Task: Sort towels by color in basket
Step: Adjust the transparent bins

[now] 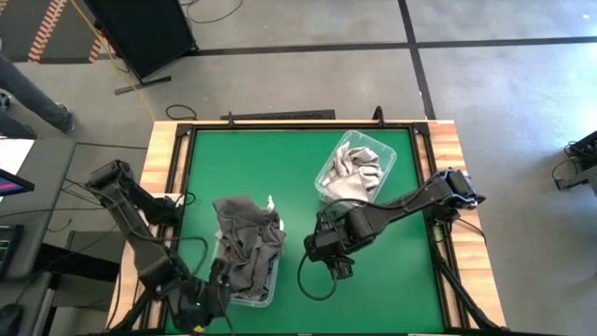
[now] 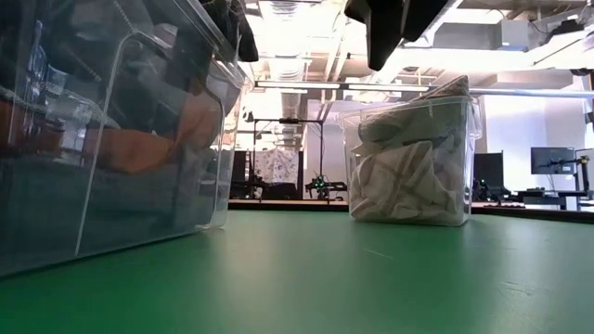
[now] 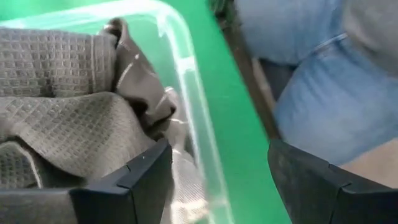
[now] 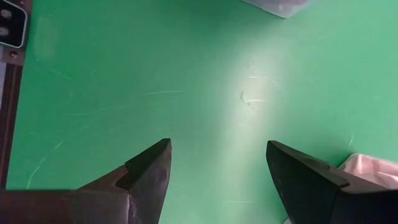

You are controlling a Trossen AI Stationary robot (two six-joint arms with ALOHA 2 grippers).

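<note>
Dark grey towels [image 1: 247,241] are piled in a clear bin [image 1: 272,280] at the table's near left, heaped above its rim; a waffle-weave one [image 3: 68,118] fills the left part of the left wrist view. In the low view an orange cloth [image 2: 139,148] shows through this bin's wall. Light grey and beige towels [image 1: 354,166] lie in a second clear bin [image 1: 384,154] at the far right. My left gripper [image 3: 217,155] hovers open over the near bin's rim [image 3: 186,68], touching nothing. My right gripper [image 4: 217,152] hangs open over bare green mat at mid-table [image 1: 334,261].
A person in blue jeans [image 3: 323,93] stands just beyond the table edge next to the near bin. The green mat [image 1: 233,159] lies bare between the two bins and across the far left. Black rails [image 1: 163,159] border the mat.
</note>
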